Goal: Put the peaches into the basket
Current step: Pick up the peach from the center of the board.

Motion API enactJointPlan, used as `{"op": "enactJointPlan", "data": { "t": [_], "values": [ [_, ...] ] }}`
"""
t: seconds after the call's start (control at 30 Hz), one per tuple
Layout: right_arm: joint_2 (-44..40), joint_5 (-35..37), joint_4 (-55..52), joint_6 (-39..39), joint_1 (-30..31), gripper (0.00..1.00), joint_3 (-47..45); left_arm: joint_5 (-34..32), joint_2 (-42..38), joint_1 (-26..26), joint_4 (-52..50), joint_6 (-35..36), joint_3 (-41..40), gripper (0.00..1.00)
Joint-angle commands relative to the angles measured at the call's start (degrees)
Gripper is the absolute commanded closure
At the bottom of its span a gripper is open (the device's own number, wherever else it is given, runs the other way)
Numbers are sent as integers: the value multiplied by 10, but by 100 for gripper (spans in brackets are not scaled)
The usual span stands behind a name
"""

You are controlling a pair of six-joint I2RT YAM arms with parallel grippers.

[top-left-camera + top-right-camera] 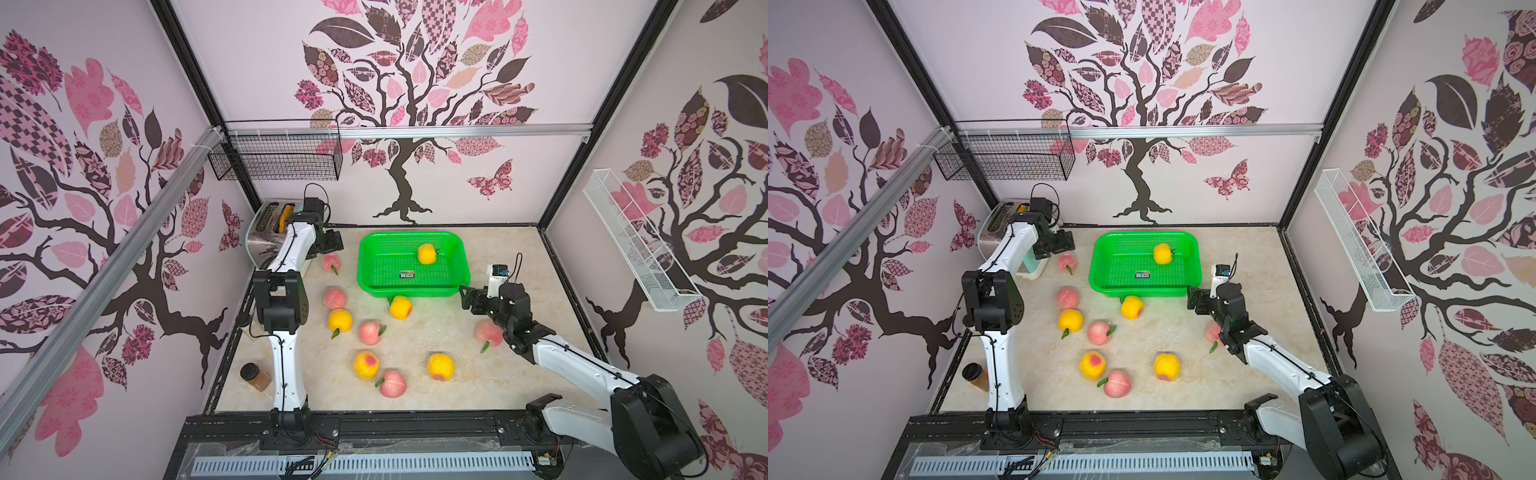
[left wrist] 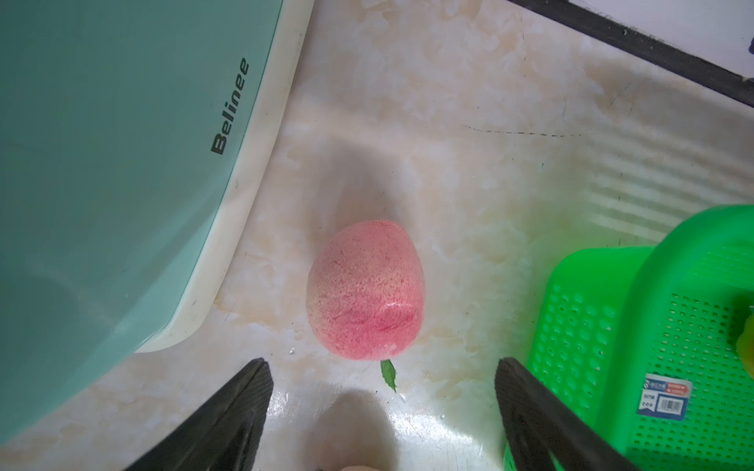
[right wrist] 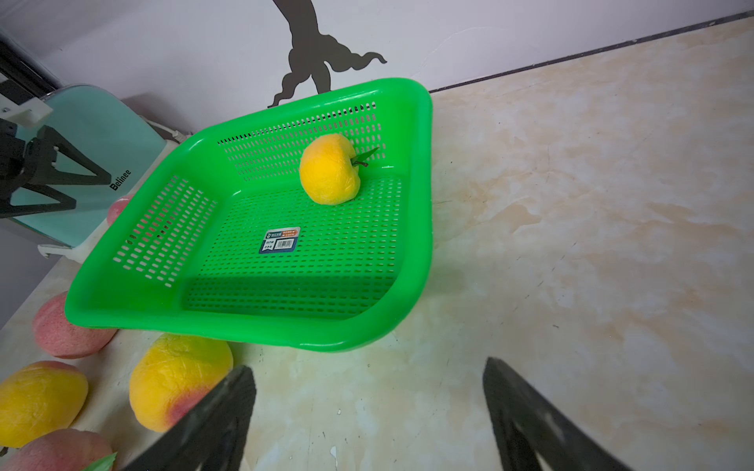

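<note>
While one yellow peach [image 1: 427,253] already lies in the basket [image 1: 411,234], a top view shows nine more loose on the surface [image 1: 478,386], which is likely why both arms reach out: the left pincer [image 1: 332,241] hangs near a pink peach [image 1: 331,262], the right pincer [image 1: 467,297] beside the basket's near corner. In the left wrist view, the left pincer's fingers [image 2: 228,407] stand wide and empty, the pink peach just ahead between them, toaster [image 2: 122,163] on one flank, basket on the other, seemingly lined up to straddle it. In the right wrist view, the right pincer is equally spread, holding nothing; the basket lies ahead, a second yellow peach [image 3: 179,381] beside one finger.
</note>
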Motion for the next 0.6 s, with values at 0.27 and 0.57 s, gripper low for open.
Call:
{"op": "enactJointPlan", "data": {
  "t": [0.27,0.57],
  "values": [
    [33,-4,34,15,2,11,3,-1,57,0,9,4,30,15],
    [59,-15,39,18,2,11,12,15,63,3,24,8,2,17]
  ]
}}
